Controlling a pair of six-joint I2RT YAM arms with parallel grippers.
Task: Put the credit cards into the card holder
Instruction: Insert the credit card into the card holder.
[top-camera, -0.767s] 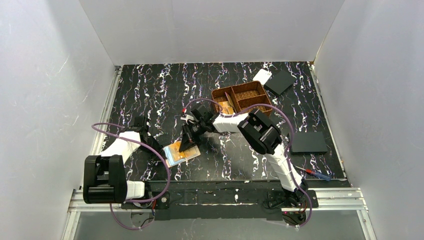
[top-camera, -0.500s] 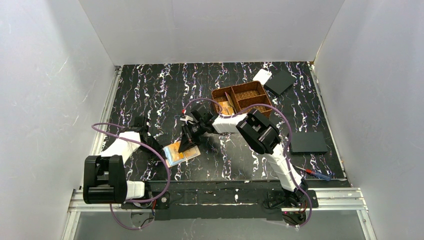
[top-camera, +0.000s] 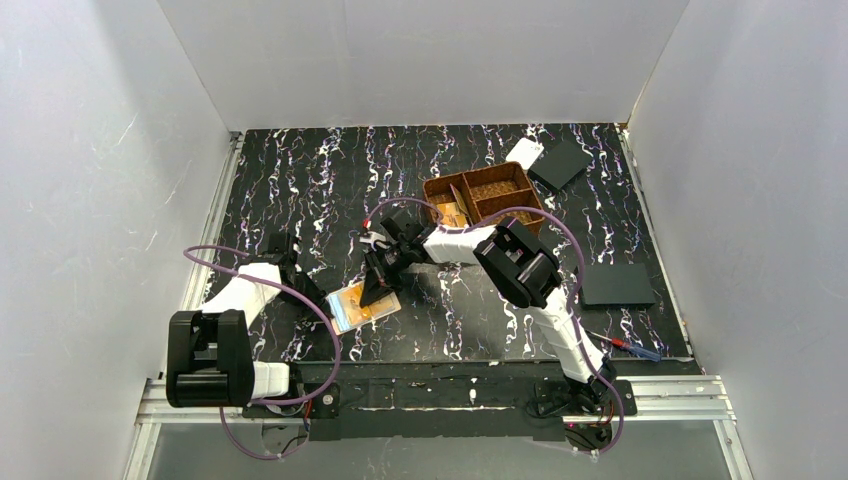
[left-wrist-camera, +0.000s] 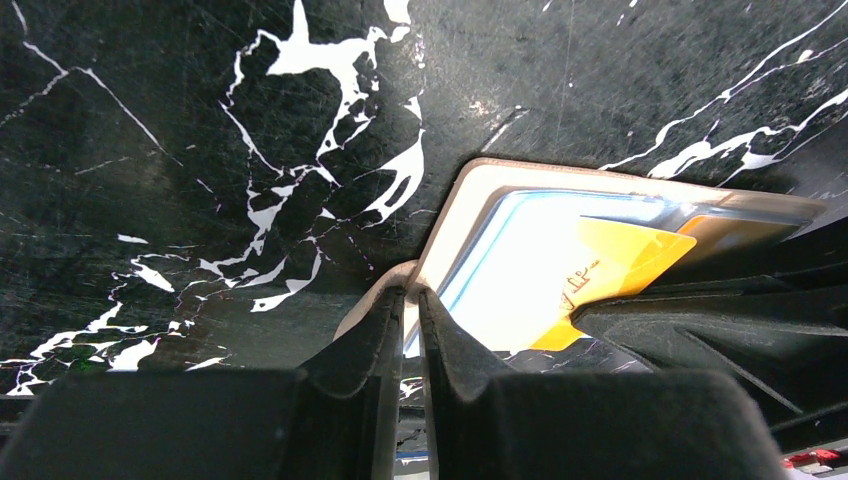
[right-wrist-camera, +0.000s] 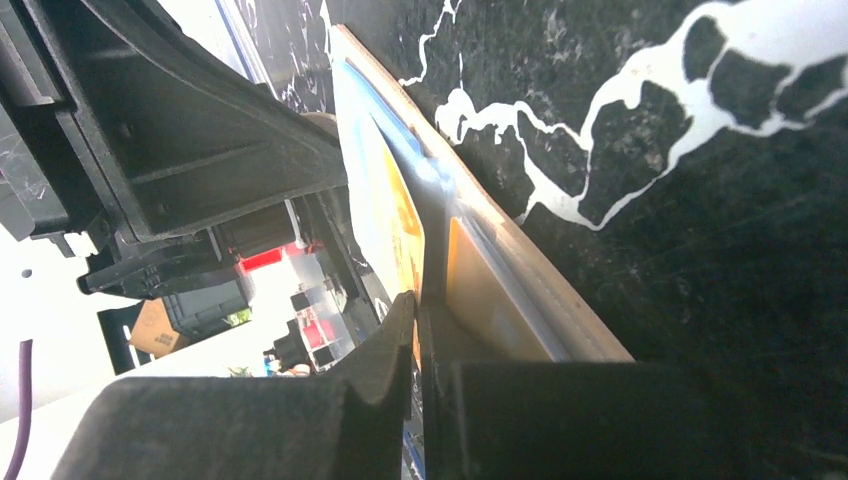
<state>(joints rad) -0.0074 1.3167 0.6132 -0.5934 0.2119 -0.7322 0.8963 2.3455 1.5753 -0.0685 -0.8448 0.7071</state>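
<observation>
My left pincer (left-wrist-camera: 408, 298) lies low over the black, white-veined marble-pattern table (top-camera: 300, 180). Its two fingers are pressed together on the near rim of the small flat tan-brown bifold card holder (left-wrist-camera: 478, 180). That holder lies open on the table, left of centre and near the front, with its pale blue inner face turned up. A thin golden-yellow rectangular credit card (left-wrist-camera: 612, 262) sits slanted against that inner face.

Just to the right, my right pincer (right-wrist-camera: 415, 305) reaches at a low slant onto the holder, its fingers nipping the edge of that card.

Farther right and back stands a brown woven three-compartment basket (top-camera: 495, 190), with more orange credit cards (top-camera: 452, 214) in its left compartment. Behind it a white rectangular piece (top-camera: 524, 152) lies just beside a flat black square (top-camera: 562, 164). A second black square (top-camera: 617, 284) lies near the right edge.
</observation>
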